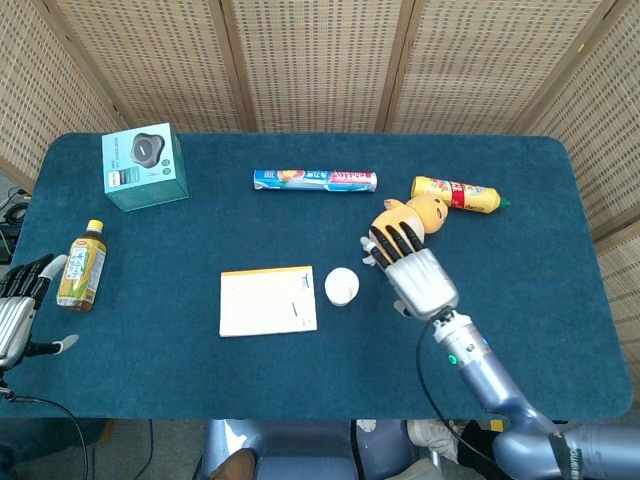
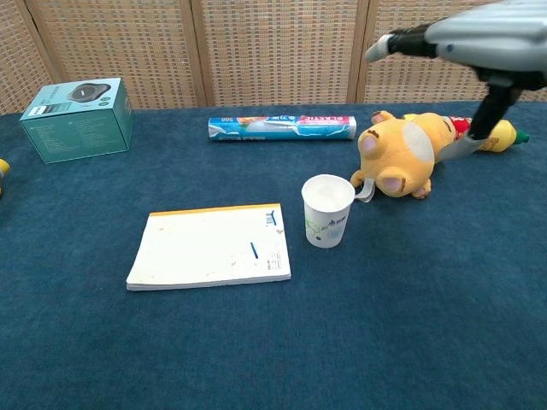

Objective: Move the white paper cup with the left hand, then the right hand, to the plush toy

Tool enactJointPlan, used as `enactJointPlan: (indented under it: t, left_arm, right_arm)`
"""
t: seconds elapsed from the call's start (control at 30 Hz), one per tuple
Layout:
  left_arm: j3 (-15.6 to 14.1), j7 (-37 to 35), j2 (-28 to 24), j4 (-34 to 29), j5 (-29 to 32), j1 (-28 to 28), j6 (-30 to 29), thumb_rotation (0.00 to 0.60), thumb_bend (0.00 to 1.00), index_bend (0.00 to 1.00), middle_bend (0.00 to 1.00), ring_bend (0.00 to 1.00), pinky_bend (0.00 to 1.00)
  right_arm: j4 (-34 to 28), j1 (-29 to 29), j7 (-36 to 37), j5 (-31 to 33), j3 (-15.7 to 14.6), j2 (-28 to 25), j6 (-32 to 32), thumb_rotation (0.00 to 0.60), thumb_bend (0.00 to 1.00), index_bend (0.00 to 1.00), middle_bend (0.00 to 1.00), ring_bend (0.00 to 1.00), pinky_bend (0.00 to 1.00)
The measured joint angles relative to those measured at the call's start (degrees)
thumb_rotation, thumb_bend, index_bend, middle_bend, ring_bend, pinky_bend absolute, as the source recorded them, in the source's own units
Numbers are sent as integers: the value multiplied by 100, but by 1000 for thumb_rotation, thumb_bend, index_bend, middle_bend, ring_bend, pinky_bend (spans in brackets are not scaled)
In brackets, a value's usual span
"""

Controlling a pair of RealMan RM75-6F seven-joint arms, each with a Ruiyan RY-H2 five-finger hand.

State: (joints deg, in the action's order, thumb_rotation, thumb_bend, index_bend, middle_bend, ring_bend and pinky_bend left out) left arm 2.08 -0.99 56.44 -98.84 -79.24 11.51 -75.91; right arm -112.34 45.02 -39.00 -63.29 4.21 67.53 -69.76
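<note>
Paper cup (image 1: 342, 286) beside empty right hand (image 1: 417, 275)

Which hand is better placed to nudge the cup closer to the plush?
Right. The right hand hovers open just beside the white paper cup and plush toy; the left hand sits at the table's far left edge.

In the head view, our right hand (image 1: 418, 273) is covering part of the plush toy's body, leaving its head showing. Our left hand (image 1: 17, 308) is being cut off by the left edge. In the chest view, the tea bottle (image 2: 2, 168) is showing only a sliver at the left edge.
</note>
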Motion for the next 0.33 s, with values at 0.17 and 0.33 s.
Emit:
enactJointPlan:
  t: [0.17,0.33]
  left_arm:
    - [-16,245,221,134,-138,-151,-394,600,111,0,0,0,0]
    - [-43,316,475,367,-486,-289,-792,600,110,0,0,0,0]
  right_arm:
    - [598,-851,984,-1295,-367,-271,-953,600,0,0,0,0,0]
    - [1505,-1666,2186,-1933,-680,-330,-1814,600,0,0,0,0,0]
